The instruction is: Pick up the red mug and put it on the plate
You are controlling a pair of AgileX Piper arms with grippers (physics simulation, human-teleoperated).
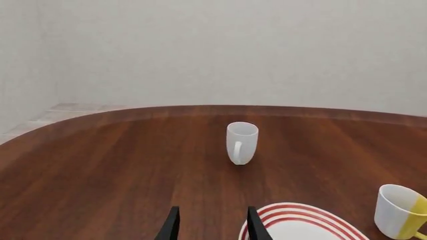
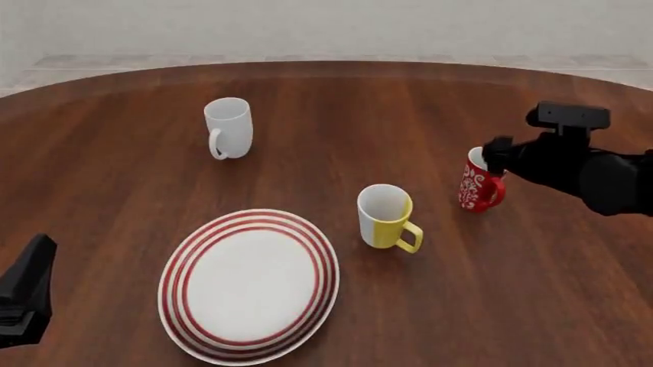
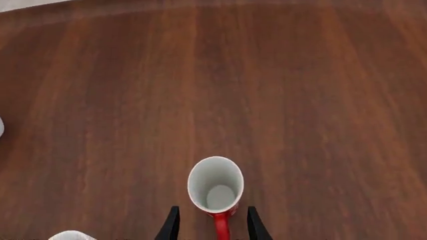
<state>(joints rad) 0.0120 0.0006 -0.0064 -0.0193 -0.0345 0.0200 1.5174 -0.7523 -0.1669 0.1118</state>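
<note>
- Your left gripper (image 1: 212, 227) shows its jaws only in its wrist view: spread, pinching nothing, bare desk (image 1: 100, 175) between them. The front view catches just a dark piece of that arm at its lower-left edge.
- Just beside the left jaws lies the plate (image 2: 248, 284), red-ringed. The white mug (image 2: 229, 128) stands well ahead of them.
- The yellow-and-white mug (image 2: 384, 216) stands between the plate and the red mug (image 2: 478, 186).
- No writing reads on any mug; the red mug's white swirls show only in the front view.
- Your right gripper (image 3: 212, 225) has its jaws spread either side of the red mug's handle, the upright mug's white interior just ahead. I cannot tell whether they touch it.
</note>
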